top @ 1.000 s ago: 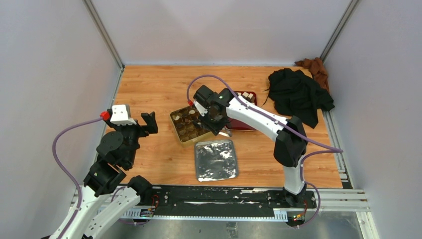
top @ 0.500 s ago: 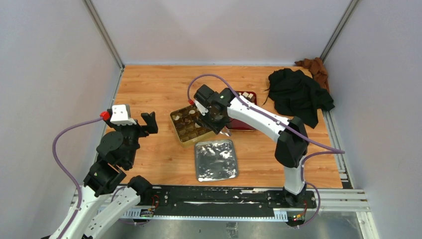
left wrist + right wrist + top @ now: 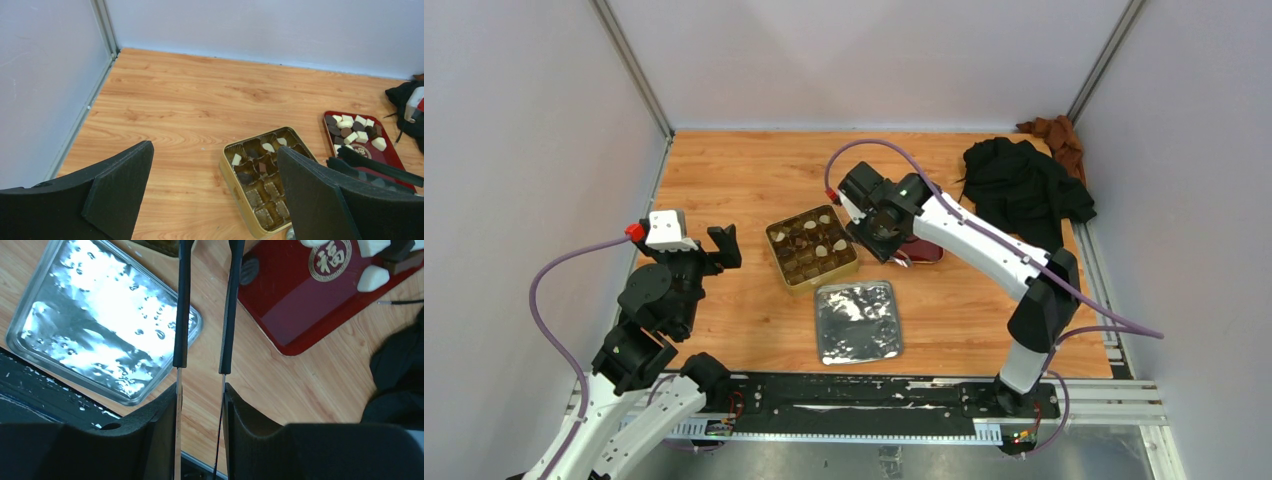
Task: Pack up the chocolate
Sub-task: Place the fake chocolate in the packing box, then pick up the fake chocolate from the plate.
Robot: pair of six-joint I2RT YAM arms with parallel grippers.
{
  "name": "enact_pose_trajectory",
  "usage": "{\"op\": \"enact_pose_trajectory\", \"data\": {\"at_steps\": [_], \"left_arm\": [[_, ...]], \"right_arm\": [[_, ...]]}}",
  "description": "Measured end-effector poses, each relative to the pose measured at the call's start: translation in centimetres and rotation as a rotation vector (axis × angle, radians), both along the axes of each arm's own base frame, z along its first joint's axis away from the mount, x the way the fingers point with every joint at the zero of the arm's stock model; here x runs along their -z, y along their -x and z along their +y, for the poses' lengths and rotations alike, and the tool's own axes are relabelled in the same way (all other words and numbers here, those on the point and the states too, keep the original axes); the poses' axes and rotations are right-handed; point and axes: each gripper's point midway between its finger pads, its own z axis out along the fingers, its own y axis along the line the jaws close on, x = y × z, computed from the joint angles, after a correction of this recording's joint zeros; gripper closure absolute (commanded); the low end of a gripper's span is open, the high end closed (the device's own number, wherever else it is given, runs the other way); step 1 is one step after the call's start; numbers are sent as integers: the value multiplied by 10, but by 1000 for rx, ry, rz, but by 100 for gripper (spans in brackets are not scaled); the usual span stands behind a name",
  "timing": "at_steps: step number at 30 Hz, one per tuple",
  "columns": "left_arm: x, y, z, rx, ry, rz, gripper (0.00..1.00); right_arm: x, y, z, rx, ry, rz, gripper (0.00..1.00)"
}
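**Reference.** Clock directions are read in the overhead view, with 12 o'clock at the far wall.

**Bench.** The wooden bench (image 3: 724, 180) carries three containers near its centre.
- A square gold tin with a brown grid insert (image 3: 812, 246) sits at the centre.
- A dark red rectangular tray with a gold emblem (image 3: 395, 159) lies just beside the tin at 3 o'clock.
- A shallow silver foil-lined tray (image 3: 858, 320) lies close to the tin at 5 o'clock.
- A crumpled black cloth (image 3: 1024, 190) lies at 2 o'clock, with a brown cloth (image 3: 1054, 135) behind it in the far corner.

**Task item.** The small cream-white and dark brown chocolate chunks (image 3: 350, 129) are mostly grouped at the far end of the red tray. Several more sit in the far compartments of the tin. The near compartments show only the brown insert.

**Right tool.** The right tool (image 3: 200, 392) hangs over the near left corner of the red tray. Its fingers are clamped on the black-sleeved metal tweezers (image 3: 180, 315). The two tweezer arms stand slightly apart. Their tips leave the wrist view, so it cannot be told whether they hold anything.

**Left tool.** The left tool (image 3: 215, 150) is raised at 9 o'clock, well apart from the tin. Its fingers are spread wide and it holds nothing.
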Motion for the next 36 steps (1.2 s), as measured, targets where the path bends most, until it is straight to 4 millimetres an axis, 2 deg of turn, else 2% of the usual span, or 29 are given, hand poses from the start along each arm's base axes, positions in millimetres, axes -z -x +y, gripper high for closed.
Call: {"op": "enact_pose_trajectory", "data": {"at_steps": [12,21,26,36], "left_arm": [[0,0,0,0,0,0,0],[0,0,0,0,0,0,0],[0,0,0,0,0,0,0],[0,0,0,0,0,0,0]], "right_arm": [[9,4,-48,107,51,22,62],[30,9,-75,171,97,75,62],[36,9,-78,186,95,91,62],[45,2,-69,187,64,106,61]]}}
